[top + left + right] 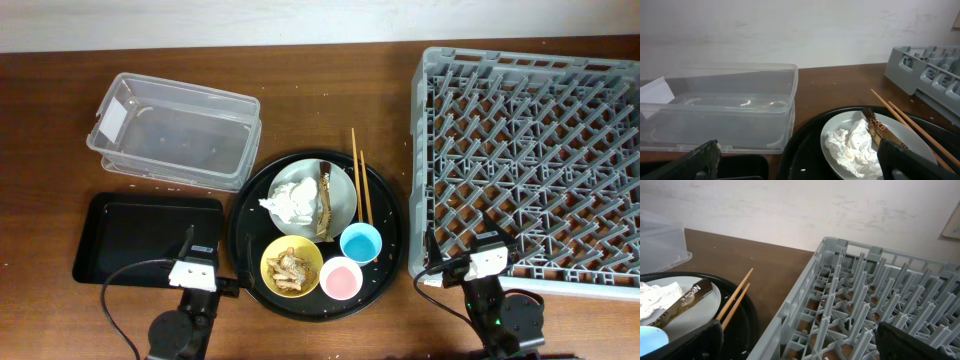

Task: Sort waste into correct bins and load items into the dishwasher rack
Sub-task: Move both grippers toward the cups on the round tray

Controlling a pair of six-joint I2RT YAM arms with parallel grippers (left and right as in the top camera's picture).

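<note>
Between round tray [388, 215] and rack [530, 150]: narrow gap; chopsticks [360, 180] along plate's [345, 195] right edge.

The dishwasher rack [530, 150], right of the round tray [248, 240], was clipped at the frame edge; the plate [343, 195] on that tray was part-hidden by tissue [293, 203].

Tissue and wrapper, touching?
Touching. The left wrist view shows the tissue's crumpled edge lying against the wrapper on the plate.

White lettering on the brown-gold wrapper [687, 296], lying on the plate [702, 312], starts with "Ne" (the rest too blurred to read). In the left wrist view its gold letters look like "OLD".
</note>
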